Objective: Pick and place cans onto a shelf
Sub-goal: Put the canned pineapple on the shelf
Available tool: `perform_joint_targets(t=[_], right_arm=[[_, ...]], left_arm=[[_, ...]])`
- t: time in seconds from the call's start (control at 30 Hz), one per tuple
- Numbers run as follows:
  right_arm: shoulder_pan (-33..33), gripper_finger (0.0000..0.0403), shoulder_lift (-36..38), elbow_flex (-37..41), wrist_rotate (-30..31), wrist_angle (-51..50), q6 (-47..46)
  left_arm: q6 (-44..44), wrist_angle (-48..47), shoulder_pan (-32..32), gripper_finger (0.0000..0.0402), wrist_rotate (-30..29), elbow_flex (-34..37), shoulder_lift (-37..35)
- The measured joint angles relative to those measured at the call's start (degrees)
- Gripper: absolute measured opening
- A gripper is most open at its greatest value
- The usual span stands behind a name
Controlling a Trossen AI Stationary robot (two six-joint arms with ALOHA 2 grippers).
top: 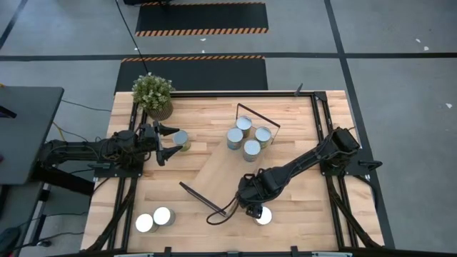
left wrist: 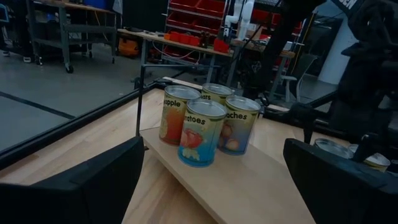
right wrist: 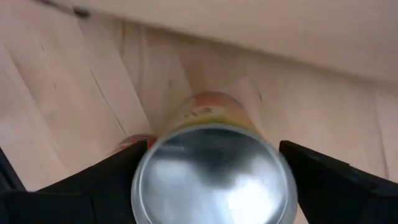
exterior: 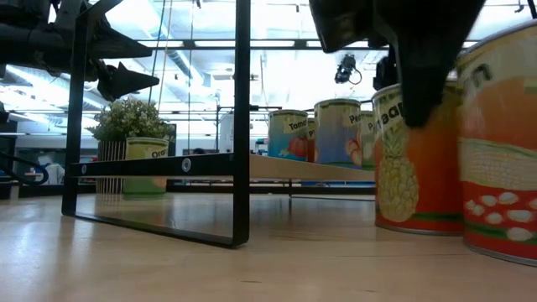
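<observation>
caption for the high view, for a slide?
Four cans on the shelf; right gripper over a table can, left gripper open near another.

Cans [top: 249, 138]: shiny metal tops, glossy labels; shelf [top: 228, 171]: smooth pale wood, blk wire.

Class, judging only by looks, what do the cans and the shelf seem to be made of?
Cans: likely metal, since the tops gleam silver; the sides carry glossy printed labels, probably paper. Shelf: pale wood board with visible grain, matt finish; its end frames look like thin black-coated metal.
</observation>
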State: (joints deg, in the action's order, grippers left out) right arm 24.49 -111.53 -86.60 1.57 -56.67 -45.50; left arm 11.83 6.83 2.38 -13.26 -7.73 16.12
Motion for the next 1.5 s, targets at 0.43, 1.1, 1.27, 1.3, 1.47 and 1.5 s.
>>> perform_joint_targets(t=[0.43, 1.1, 1.27, 1.3, 1.47, 1.5], right_arm=[[-2.74, 0.0325, 0.20, 0.37, -1.21, -2.58, 2.86], [-6.46, 0.0333, 1.86, -12.53, 7.95, -6.83, 38.33], [-8.56, 0.0333, 1.86, -12.51, 4.52, -5.56, 43.84], [-8.87, 0.0333, 1.75, -12.51, 4.32, -5.62, 44.49], [-9.44, 0.0333, 0.47, -12.46, 4.46, -6.01, 50.23], [-9.44, 0.0333, 0.24, -12.46, 4.73, -5.98, 51.49]], left_arm=[[0.76, -0.03, -0.01, 0.0392, 0.02, 0.00, 0.00], [0.57, -0.07, -0.01, 0.0392, 0.02, -0.02, 0.00], [0.62, -0.07, -0.01, 0.0392, 0.00, -0.04, 0.00], [0.62, -0.07, -0.01, 0.0392, 0.02, -0.04, 0.00], [0.60, -0.05, 0.00, 0.0392, 0.00, -0.04, 0.00], [0.59, -0.05, -0.01, 0.0392, 0.00, -0.04, 0.00]])
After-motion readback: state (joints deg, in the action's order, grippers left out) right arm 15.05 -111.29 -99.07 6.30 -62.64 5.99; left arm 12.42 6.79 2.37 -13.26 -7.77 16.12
